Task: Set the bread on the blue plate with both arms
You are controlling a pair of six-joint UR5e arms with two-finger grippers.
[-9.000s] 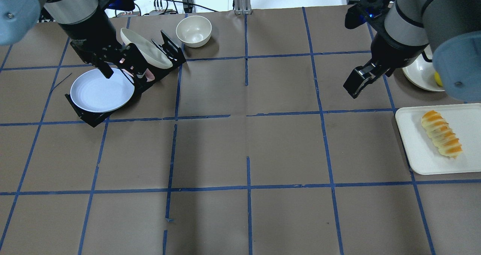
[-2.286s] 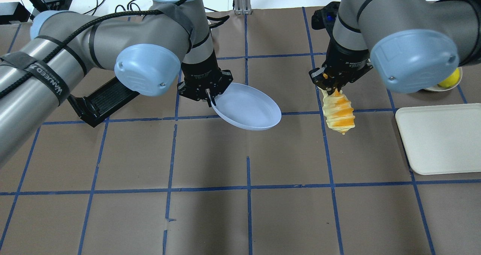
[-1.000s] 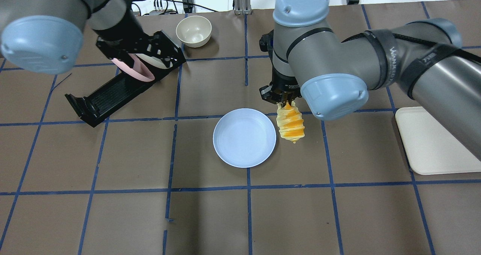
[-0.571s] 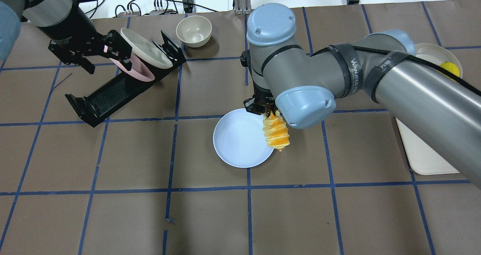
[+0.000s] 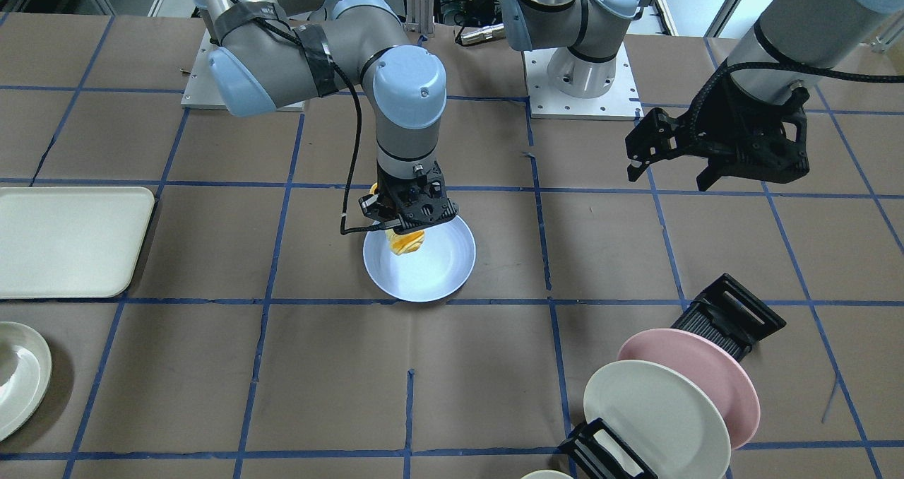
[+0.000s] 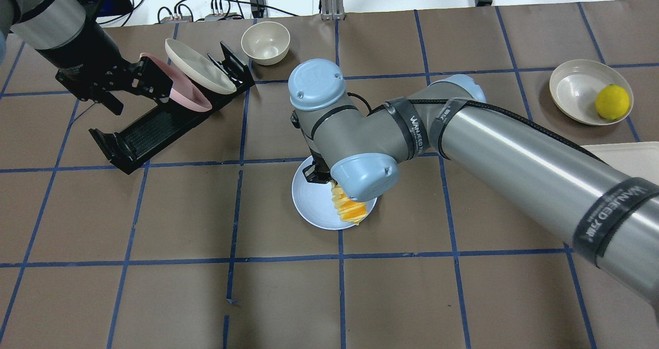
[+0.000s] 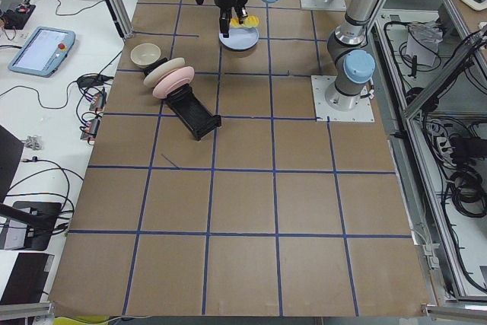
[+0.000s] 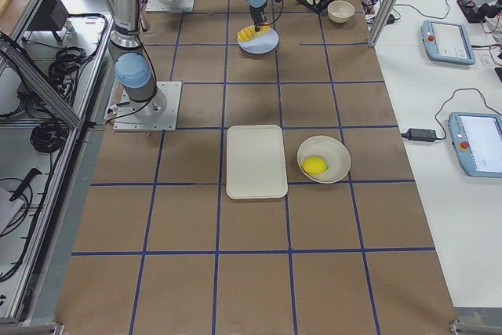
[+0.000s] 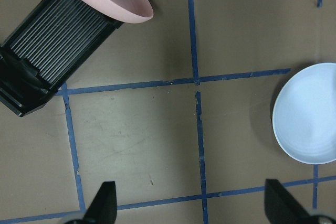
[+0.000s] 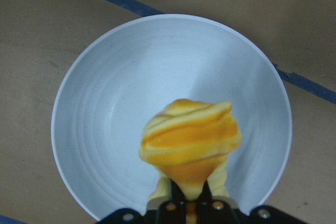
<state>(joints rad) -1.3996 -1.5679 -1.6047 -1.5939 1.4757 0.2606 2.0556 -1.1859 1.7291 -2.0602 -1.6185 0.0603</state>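
In the overhead view the left arm (image 6: 49, 17) runs out of the frame at the upper left. Toward the middle, a pale blue joint cap (image 6: 363, 176) on the right arm (image 6: 515, 148) covers most of the right gripper (image 10: 191, 205). It also covers part of the bread (image 6: 347, 211) and the upper right part of the blue plate (image 6: 313, 205). The left wrist view shows only two fingertips (image 9: 105, 203) at its lower edge, and its right edge cuts the plate. No view shows whether the bread touches the plate.

The left arm reaches in from the upper left of the overhead frame. The left gripper (image 5: 667, 181) is held above the desk (image 6: 154, 297), near the black rack (image 6: 139, 138). Its jaws are spread wide, with nothing between them. The right arm stretches from the lower right of that frame to the centre, with its wrist turned straight down over the plate.

The plate lies flat on the desk at the middle of the overhead frame. The right gripper's fingers are closed narrowly on the bread's middle. The loaf hangs roughly level between them, over the inside of the plate. In the right wrist view its striped end sits in front of the plate's lower middle. In the front-facing view it hangs over the plate's upper left part.
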